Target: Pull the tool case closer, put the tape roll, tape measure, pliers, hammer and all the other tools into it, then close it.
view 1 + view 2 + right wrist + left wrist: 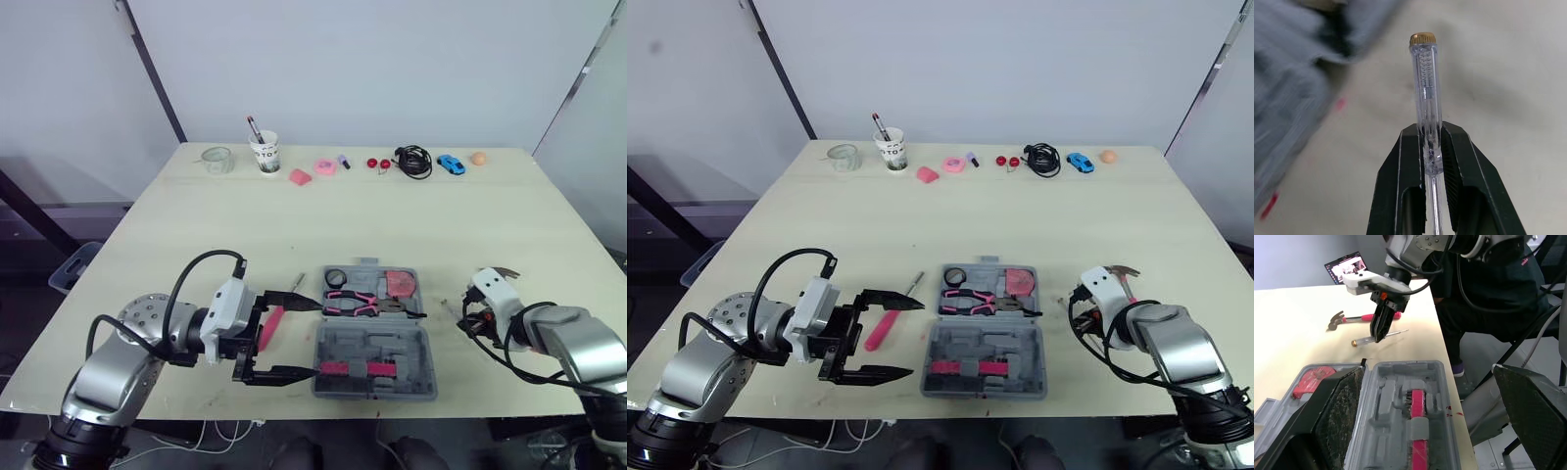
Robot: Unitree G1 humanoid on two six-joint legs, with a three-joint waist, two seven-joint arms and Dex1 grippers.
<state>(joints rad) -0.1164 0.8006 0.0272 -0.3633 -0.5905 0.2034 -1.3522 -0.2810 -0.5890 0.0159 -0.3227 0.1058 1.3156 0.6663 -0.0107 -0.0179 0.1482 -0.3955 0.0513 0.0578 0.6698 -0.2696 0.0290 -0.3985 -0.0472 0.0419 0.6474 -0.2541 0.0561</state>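
Across a pale counter (294, 225), a grey tool case (338, 343) lay open flat at 6 o'clock near the front edge, its hinge line running from 9 to 3 o'clock. Its 12 o'clock half held pink-handled pliers (358, 304), a dark tape roll (336, 277) and a red tape measure (398, 284); a pink-and-grey tool (355, 369) sat in the 6 o'clock half. Along the far edge at 12 o'clock stood a glass jar (217, 159), a paper cup (265, 152) with a pen (253, 125), a coiled black cable (413, 160) and a blue toy car (451, 164), all well apart from the case.

The left end effector (914, 339) hovered just beside the case's 9 o'clock side, fingers spread wide and holding nothing, aimed toward 3 o'clock. Beneath them lay a pink-handled screwdriver (884, 328), its long axis from 7 to 1 o'clock, metal tip toward 1 o'clock.

At the case's 3 o'clock, the right end effector (1430, 128) was clamped on a clear tester screwdriver (1425, 73), brass cap leading out past the fingertips, thin shaft running back between them. A hammer (1352, 319) lay just beyond it, steel head toward 12 o'clock, pink handle toward 6 o'clock.
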